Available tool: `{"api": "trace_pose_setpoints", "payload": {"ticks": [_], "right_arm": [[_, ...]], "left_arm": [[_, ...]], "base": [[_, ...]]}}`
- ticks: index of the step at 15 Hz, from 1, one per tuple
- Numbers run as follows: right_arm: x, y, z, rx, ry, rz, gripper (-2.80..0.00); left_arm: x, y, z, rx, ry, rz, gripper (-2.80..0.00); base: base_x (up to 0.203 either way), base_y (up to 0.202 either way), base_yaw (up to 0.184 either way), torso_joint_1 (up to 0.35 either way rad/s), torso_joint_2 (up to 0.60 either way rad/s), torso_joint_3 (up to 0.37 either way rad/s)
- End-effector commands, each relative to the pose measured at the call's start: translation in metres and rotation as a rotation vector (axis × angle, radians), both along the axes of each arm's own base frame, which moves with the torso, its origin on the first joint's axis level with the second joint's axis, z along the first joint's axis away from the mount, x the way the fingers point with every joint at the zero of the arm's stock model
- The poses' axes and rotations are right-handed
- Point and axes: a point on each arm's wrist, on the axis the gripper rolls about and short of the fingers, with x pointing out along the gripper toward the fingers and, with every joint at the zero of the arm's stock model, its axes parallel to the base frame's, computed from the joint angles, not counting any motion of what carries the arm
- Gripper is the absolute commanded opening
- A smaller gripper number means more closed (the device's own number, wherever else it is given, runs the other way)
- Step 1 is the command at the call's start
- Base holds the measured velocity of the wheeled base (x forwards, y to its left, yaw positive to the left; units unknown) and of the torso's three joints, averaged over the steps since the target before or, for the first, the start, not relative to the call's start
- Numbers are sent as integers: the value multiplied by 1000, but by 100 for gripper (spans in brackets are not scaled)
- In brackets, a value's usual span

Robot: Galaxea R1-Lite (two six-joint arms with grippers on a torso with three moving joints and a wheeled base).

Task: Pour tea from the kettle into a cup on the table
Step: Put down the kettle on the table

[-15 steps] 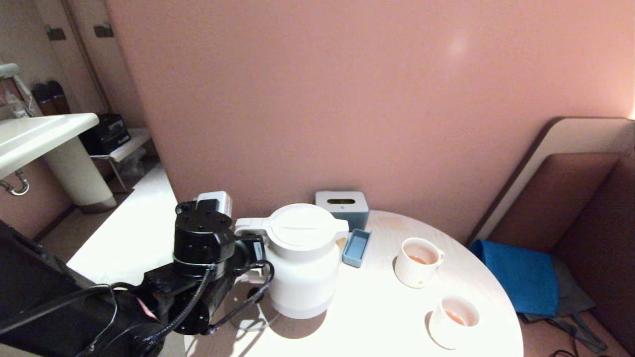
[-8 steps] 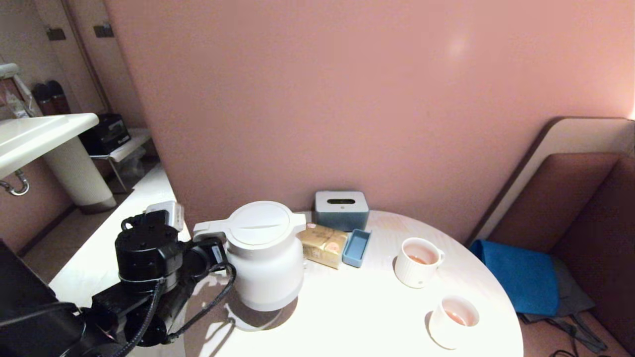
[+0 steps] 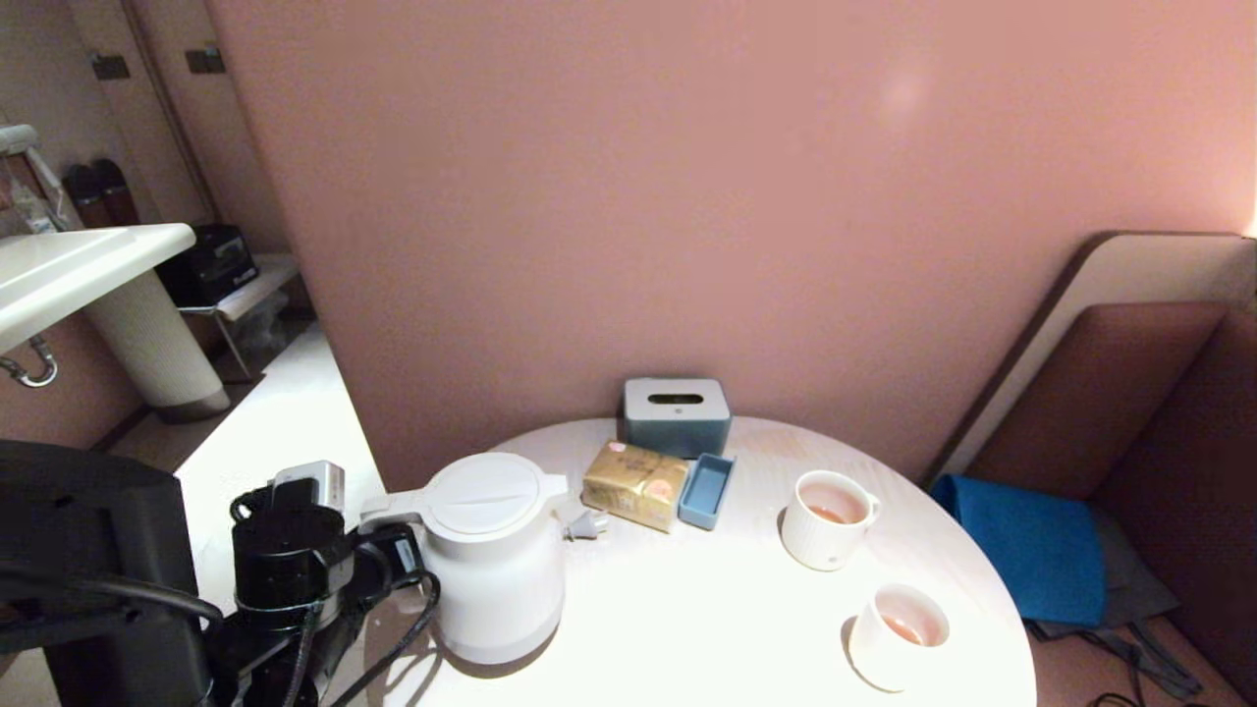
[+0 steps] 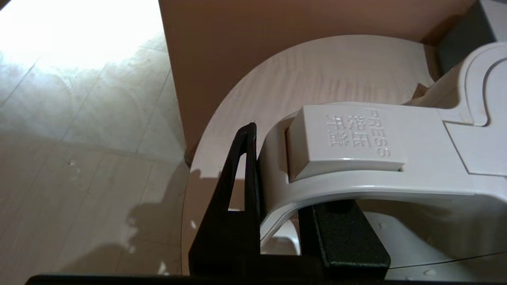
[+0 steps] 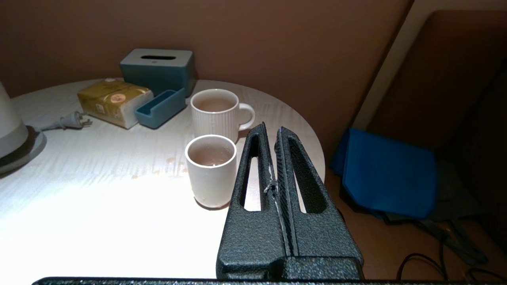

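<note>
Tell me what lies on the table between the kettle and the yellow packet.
Only the kettle's plug lies between the kettle and the yellow packet; the head view shows it.

My gripper (image 4: pixel 277 221): my two black fingers (image 4: pixel 237 190) are clamped on the kettle's loop handle, one on each side.
Kettle (image 4: pixel 396 166): white, its handle arching over my fingers; a raised button on top reads PRESS, with Chinese characters beside it.
Table (image 4: pixel 317 75): pale wood-grain top with a rounded edge, under the kettle.
Wall (image 4: pixel 277 31): brownish panel behind the table.
Floor (image 4: pixel 79 118): pale tiles, brightly lit in one corner.
</note>
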Motion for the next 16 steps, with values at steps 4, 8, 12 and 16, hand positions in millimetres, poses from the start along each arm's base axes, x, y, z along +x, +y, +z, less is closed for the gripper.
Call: {"api": "trace_pose_setpoints", "payload": {"ticks": [4,8,12,16], "right_arm": [[0,0,0,0,1,1,-280],[0,0,0,0,1,1,-280],[0,0,0,0,1,0,-280],[0,0,0,0,1,1,-280]], "left_arm": [[7,1,-3,-10,-22,3,-280],[19,-2,-8,-3,-27,5,-280],[28,-3,-15,15,-20,9,-280],[30,3,-19,30,-3,20,-280]], "base": [[0,0,0,0,0,0],[0,0,0,0,0,0],[0,0,0,0,0,0],[0,0,0,0,0,0]]}}
